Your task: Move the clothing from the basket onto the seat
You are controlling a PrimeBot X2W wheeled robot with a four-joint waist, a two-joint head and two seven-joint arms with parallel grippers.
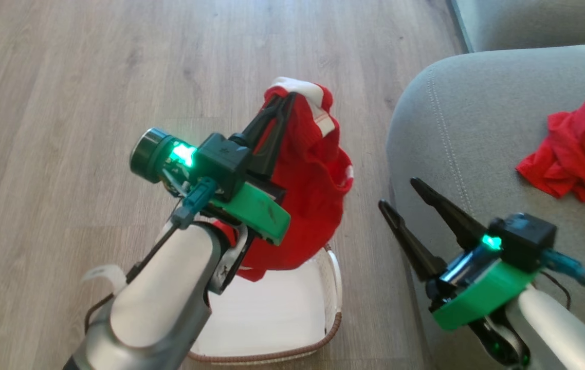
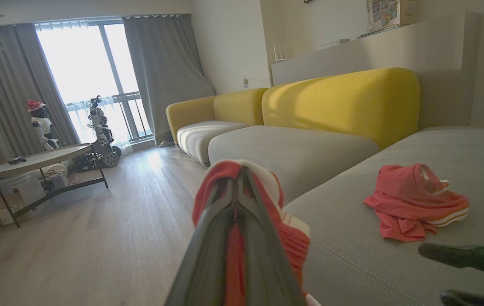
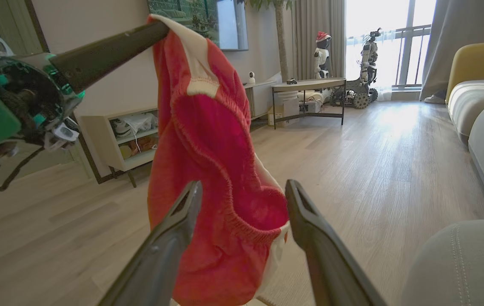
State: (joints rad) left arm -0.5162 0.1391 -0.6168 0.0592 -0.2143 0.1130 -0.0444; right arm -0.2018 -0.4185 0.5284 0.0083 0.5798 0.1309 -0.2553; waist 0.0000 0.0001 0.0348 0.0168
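Red garment clamped in left gripper, hanging lengthwise straight down over basket.
Lower hem hidden behind forearm; right gripper spread apart.

Silver forearms, green wrist brackets, blk cam blocks w/ green LEDs, dark fingers

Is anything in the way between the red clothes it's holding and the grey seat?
Yes, the open right tool. The left tool holds the garment above the basket, and the seat beside it is bare there. Only the open right tool hovers near its edge.
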